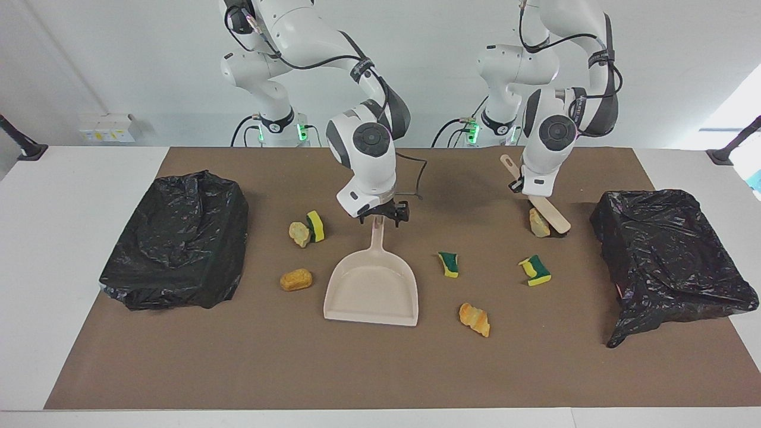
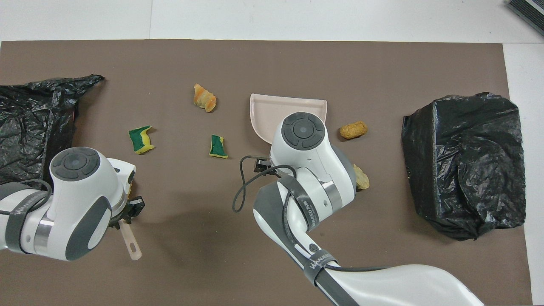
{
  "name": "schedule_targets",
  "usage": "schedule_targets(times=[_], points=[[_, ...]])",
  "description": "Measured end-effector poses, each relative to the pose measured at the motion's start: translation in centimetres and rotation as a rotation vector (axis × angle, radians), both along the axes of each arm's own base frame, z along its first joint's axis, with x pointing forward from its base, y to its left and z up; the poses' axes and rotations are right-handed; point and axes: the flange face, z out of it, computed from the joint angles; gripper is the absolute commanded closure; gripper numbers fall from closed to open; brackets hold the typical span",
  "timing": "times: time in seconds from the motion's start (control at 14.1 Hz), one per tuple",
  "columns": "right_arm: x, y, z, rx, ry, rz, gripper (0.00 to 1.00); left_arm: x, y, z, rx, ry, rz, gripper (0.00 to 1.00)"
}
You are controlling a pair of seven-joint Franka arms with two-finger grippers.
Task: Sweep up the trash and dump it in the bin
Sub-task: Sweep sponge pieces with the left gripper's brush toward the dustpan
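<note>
A brown mat [image 1: 368, 368] is laid over the white table [image 1: 65, 196]. A wall socket box [image 1: 110, 128] is seen nr the right arm's base, w/ black clamps [image 1: 21, 142] at both table ends.

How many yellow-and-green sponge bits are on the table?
3. One sponge piece lies beside a tan lump, one beside the dustpan, one toward the left arm's end. More may be hidden.
</note>
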Motion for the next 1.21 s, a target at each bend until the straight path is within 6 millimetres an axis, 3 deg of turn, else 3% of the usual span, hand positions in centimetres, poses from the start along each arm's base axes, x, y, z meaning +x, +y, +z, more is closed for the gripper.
schedule_targets(times=[0.21,0.35,0.43,0.5,0.57,0.99,1.21], points=[[0.6,-0.8,-0.1,0.005,-0.012,-0.016,0.17,1.8,-0.8,0.3,-0.066,-0.023,-0.1,1.0],[0.4,-0.8,-0.3,0.003,-0.007,-0.014,0.38,2.4,-1.2,0.1,-0.125,-0.015,-0.21,1.0],[0.3,-0.7,-0.5,0.002,-0.005,-0.012,0.43,2.5,-1.5,0.1,-0.148,-0.011,-0.26,1.0],[0.2,-0.6,-0.6,0.002,-0.002,-0.009,0.61,2.4,-2.0,0.1,-0.16,-0.007,-0.3,1.0],[0.0,-0.5,-0.7,0.001,0.0,-0.007,1.0,2.2,-2.9,0.1,-0.168,-0.004,-0.33,1.0],[-0.3,-0.3,-0.8,0.002,0.021,0.059,1.0,-0.9,-11.3,0.2,-0.228,0.019,-0.457,1.0],[0.4,-1.2,0.4,0.038,-0.004,0.197,1.0,0.1,-11.8,1.8,-0.236,0.002,-0.456,1.0]])
